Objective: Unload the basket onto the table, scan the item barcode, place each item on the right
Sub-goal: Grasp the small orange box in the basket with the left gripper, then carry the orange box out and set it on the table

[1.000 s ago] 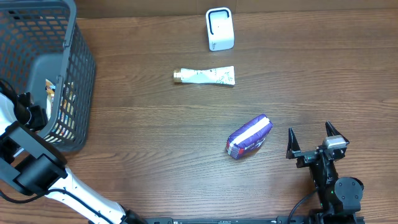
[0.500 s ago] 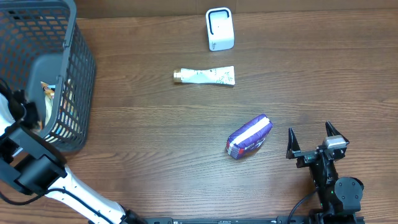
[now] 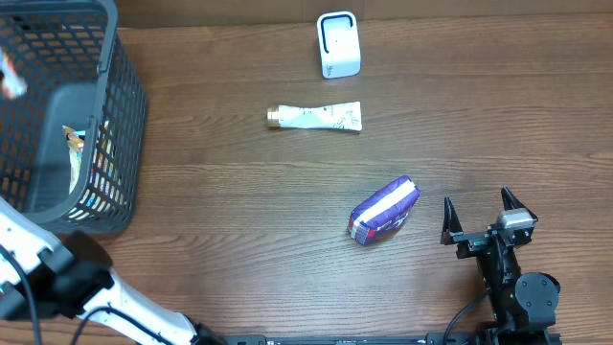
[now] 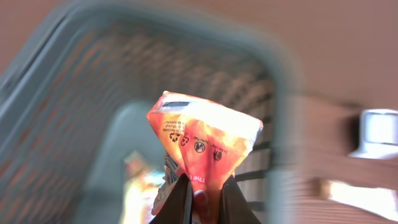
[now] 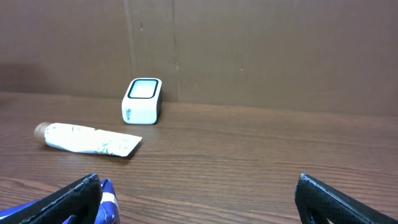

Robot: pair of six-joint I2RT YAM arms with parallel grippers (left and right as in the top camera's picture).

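- Left claw (image 4: 204, 194) is clamped shut on the lower edge of the orange packet (image 4: 205, 134), and the view is motion-blurred.
- The packet is held up over the grey basket (image 3: 120, 134), far left on the bench (image 3: 239, 230).
- Right claw (image 3: 476, 203) stands wide open and empty, near right.
- Scanner (image 3: 338, 45) sits far centre, well apart from the packet.
- Judgement: the pick looks done. The carry to the scanner and presenting the barcode are left. I cannot tell which face carries the barcode.

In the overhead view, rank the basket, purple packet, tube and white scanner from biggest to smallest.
1. basket, clearly largest.
2. purple packet, white scanner and tube: too alike to rank; the tube is longest but slimmest.
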